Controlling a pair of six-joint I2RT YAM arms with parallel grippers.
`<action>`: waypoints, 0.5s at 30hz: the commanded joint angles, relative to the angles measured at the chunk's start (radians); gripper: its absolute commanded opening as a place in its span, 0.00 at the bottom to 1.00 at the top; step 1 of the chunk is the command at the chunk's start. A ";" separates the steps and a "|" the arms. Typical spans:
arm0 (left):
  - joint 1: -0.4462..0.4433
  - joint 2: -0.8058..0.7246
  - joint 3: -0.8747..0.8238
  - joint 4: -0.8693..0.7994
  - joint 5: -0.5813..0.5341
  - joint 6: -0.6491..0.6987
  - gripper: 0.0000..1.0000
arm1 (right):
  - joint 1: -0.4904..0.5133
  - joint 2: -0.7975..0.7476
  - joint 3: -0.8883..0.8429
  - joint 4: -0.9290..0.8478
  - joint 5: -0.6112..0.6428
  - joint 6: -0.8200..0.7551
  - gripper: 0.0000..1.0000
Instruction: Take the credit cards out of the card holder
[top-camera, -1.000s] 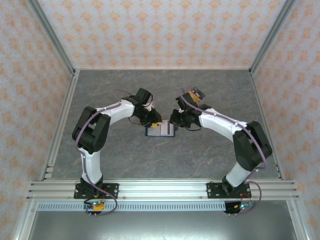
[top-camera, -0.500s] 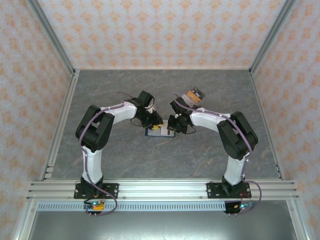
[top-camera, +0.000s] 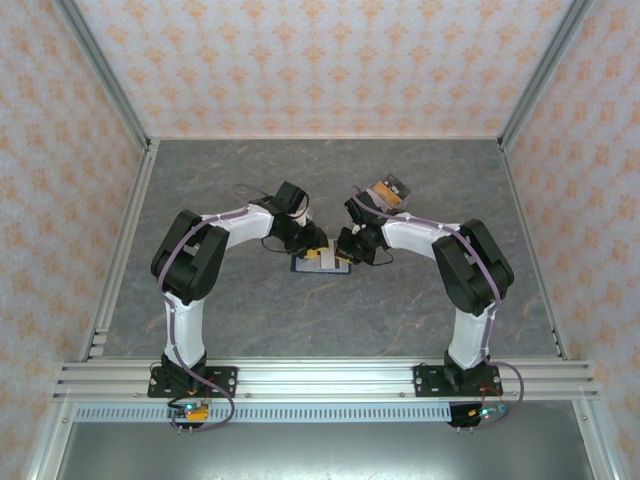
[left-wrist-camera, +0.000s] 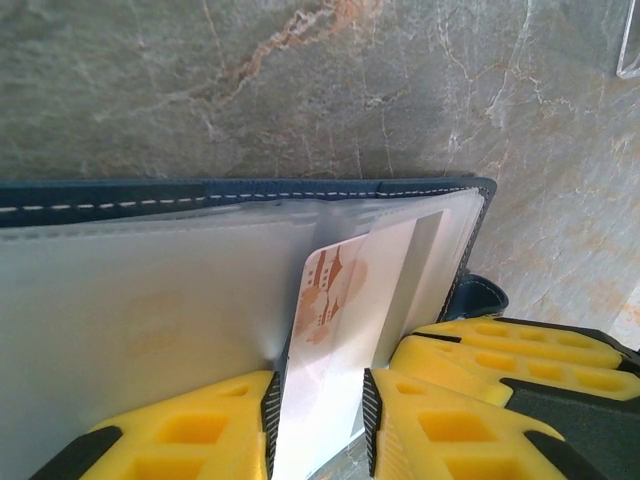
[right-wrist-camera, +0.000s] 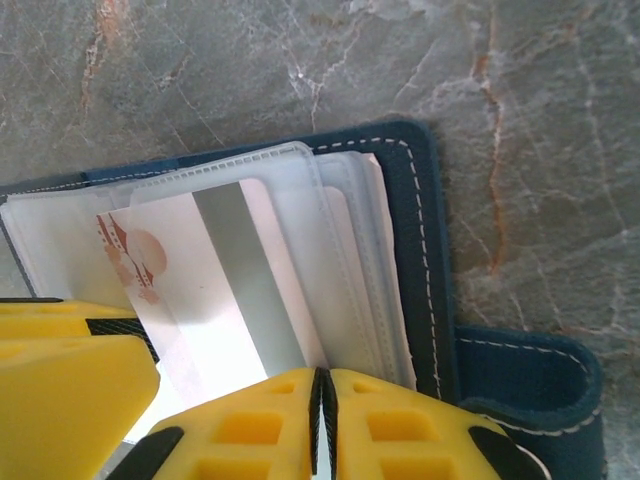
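Left gripper (left-wrist-camera: 318, 405): fingers part-way apart astride the pale credit card (left-wrist-camera: 335, 290); whether the pads bear on it, I cannot tell.
Right gripper (right-wrist-camera: 320, 400): clenched, fingertips meeting, over the lower edge of the clear sleeves (right-wrist-camera: 340, 200).
Credit card: partly inside a sleeve, tilted, its near end out between the left fingers.
Card holder (top-camera: 322, 263): lying open mid-table between both grippers; the closure tab (right-wrist-camera: 530, 390) juts out just beside the right gripper.
Edges: stitched navy border free along the far side.
Room: bare table (top-camera: 300, 320) round the holder but for a clear box of cards behind the right gripper, walls well apart.
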 joint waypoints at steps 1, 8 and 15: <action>0.003 0.027 -0.019 -0.017 -0.035 0.029 0.31 | 0.000 0.057 -0.008 -0.010 0.009 0.021 0.14; 0.009 0.019 -0.020 -0.025 -0.050 0.045 0.32 | -0.008 0.062 -0.020 0.014 -0.018 0.031 0.14; 0.018 -0.015 -0.046 -0.002 -0.066 0.062 0.28 | -0.017 0.066 -0.031 0.053 -0.070 0.049 0.13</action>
